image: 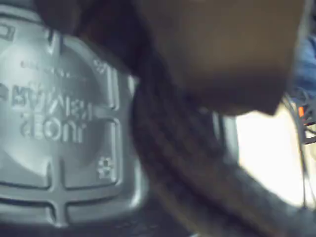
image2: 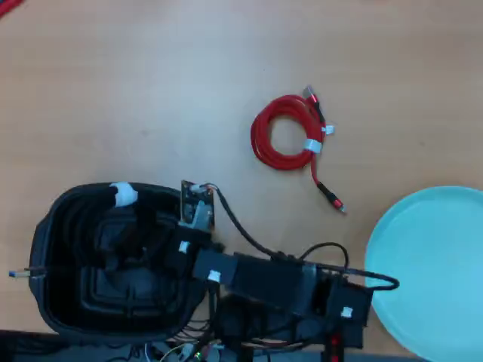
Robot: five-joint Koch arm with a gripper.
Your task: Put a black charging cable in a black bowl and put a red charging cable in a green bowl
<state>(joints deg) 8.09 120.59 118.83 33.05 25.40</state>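
The black bowl [image2: 47, 298] stands at the lower left in the overhead view. My gripper [image2: 124, 241] reaches down into it from the right. The black charging cable [image2: 123, 195] lies along the bowl's far rim; its white tie shows there, and a metal plug end [image2: 21, 273] sticks out over the left rim. In the wrist view the bowl's ribbed floor [image: 54, 163] is close, the thick black cable [image: 177, 153] runs across it, and one blurred jaw fills the top. The red charging cable [image2: 287, 134] lies coiled on the table. The green bowl [image2: 434, 264] is at the right edge.
The arm's body and loose thin wires [image2: 279, 279] stretch along the bottom edge between the two bowls. The wooden table [image2: 151, 90] is mostly bare across its upper half. A small red item [image2: 6, 7] shows at the top left corner.
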